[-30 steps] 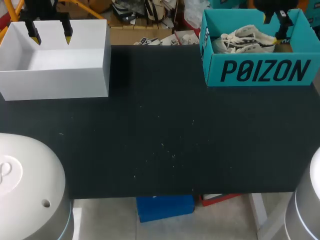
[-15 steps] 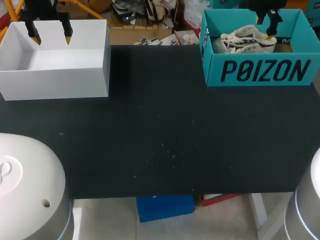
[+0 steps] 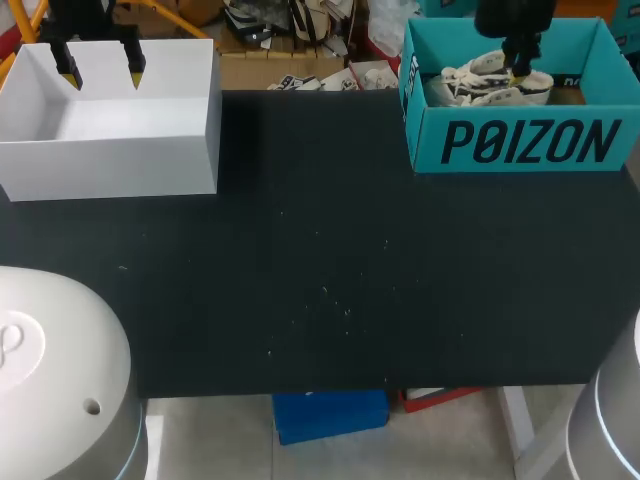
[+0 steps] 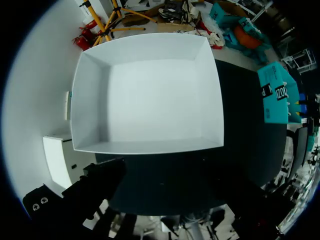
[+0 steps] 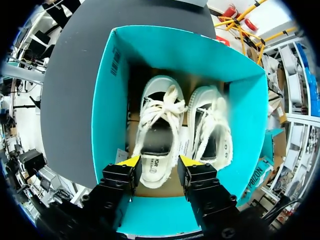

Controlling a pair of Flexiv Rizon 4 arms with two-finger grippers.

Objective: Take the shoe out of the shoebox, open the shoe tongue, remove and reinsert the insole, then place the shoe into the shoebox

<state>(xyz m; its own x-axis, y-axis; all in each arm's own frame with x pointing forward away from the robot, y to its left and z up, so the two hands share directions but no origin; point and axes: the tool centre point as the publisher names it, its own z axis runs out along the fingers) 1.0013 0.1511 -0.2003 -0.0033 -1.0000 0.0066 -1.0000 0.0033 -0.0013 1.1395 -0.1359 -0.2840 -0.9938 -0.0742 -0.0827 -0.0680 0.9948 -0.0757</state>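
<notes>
The right gripper comes down part open over the heel of one shoe, lying beside a second shoe in the teal shoebox at the far right corner of the worktop; the left gripper, wide open, hangs over the white box at the far left corner.

head view: right hand covers part of shoes | shoebox wall hides their soles | 1 shoe blurred
</notes>
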